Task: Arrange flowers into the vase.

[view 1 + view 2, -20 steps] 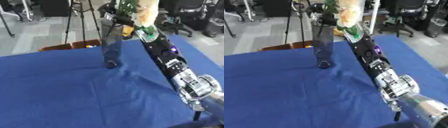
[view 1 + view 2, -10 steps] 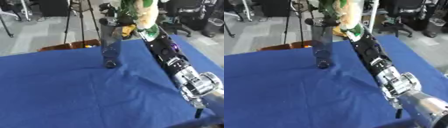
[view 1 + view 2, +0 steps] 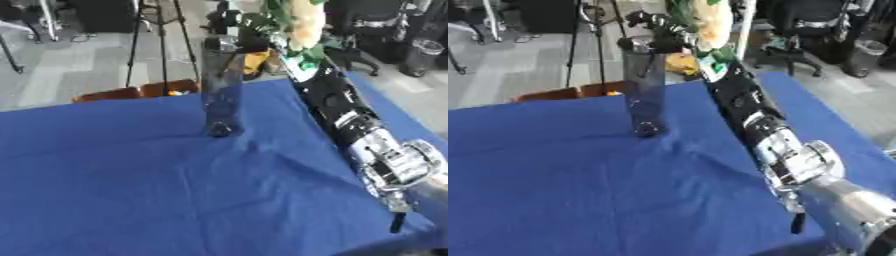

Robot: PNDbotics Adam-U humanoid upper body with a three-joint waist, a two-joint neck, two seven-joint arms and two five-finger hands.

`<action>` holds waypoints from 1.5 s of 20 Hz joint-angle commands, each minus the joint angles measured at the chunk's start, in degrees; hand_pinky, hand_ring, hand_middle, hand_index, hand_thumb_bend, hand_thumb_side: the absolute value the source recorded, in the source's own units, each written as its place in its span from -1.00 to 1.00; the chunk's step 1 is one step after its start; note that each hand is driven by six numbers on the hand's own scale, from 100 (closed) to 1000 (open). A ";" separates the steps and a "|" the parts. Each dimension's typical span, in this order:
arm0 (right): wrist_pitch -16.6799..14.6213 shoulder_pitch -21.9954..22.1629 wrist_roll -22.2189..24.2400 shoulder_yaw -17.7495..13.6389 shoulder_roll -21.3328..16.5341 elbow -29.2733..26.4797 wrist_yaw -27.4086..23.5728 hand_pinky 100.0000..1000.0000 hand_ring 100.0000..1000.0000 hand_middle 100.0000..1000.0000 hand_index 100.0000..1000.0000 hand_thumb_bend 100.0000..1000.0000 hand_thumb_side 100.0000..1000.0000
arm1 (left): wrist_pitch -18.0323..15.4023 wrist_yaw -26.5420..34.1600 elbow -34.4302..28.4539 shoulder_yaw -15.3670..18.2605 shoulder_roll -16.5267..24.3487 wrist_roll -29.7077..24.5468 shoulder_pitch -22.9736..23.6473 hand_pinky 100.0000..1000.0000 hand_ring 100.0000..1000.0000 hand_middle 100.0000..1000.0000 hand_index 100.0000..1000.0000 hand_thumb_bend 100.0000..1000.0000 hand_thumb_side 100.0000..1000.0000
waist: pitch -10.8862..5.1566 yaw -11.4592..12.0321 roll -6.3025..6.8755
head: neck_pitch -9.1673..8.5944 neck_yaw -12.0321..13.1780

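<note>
- The worktop (image 3: 131, 190) is covered by a blue cloth, rumpled into low folds around the middle. It carries only the vase, as far as the two views show.
- The right arm (image 3: 350, 117) runs from the lower right corner up across the cloth to the far edge. It is stretched long, black in the forearm and silver at the nearer joints.
- The vase (image 3: 223, 87) is tall, clear and narrow. It stands upright near the far edge of the worktop, a little left of the arm, with its base on the cloth.
- The flowers (image 3: 302, 22) are a pale cream bloom with green leaves. They sit high at the top of the view, above and just right of the vase's mouth, and their stem is already inside it.
- The right robot hand (image 3: 662, 32) is raised at the vase's rim with its dark fingers spread open. It seems to have let go of the flower stem, though this is hard to make out against the dark background.
- The left robot hand shows in neither view.
- Progress, as a judgement: the bunch is picked up and brought to the vase, so the carry is done. What is left is drawing the open hand away.
- The vase looks light and tall. A sideways knock at the rim could tip it.
</note>
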 commanded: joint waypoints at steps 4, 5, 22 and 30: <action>0.79 -1.54 -0.07 -0.99 -2.81 1.79 2.42 1.00 1.00 0.69 0.96 0.26 0.58 | -0.17 -0.17 -0.78 0.33 1.68 -0.17 -0.44 -0.11 -0.06 -0.12 0.29 -0.27 0.48 | 0.14 0.05 -0.97 | -0.50 -0.40; 0.76 -1.58 -0.11 -1.04 -2.83 2.01 2.67 1.00 1.00 0.69 0.96 0.26 0.58 | -0.17 -0.16 -0.77 0.33 1.68 -0.17 -0.43 -0.11 -0.06 -0.12 0.29 -0.27 0.48 | 0.13 0.05 -0.99 | -0.50 -0.42; 0.92 -1.80 -0.60 -1.65 -4.19 4.47 5.72 1.00 1.00 0.70 0.97 0.30 0.57 | -0.21 -0.16 -0.77 0.35 1.83 -0.25 -0.33 -0.11 -0.07 -0.12 0.29 -0.27 0.48 | 0.10 -0.18 -1.60 | -0.46 -0.73; 0.92 -1.80 -0.58 -1.65 -4.20 4.47 5.71 1.00 1.00 0.70 0.97 0.30 0.57 | -0.21 -0.17 -0.77 0.35 1.83 -0.25 -0.33 -0.11 -0.07 -0.12 0.29 -0.27 0.48 | 0.10 -0.18 -1.60 | -0.46 -0.73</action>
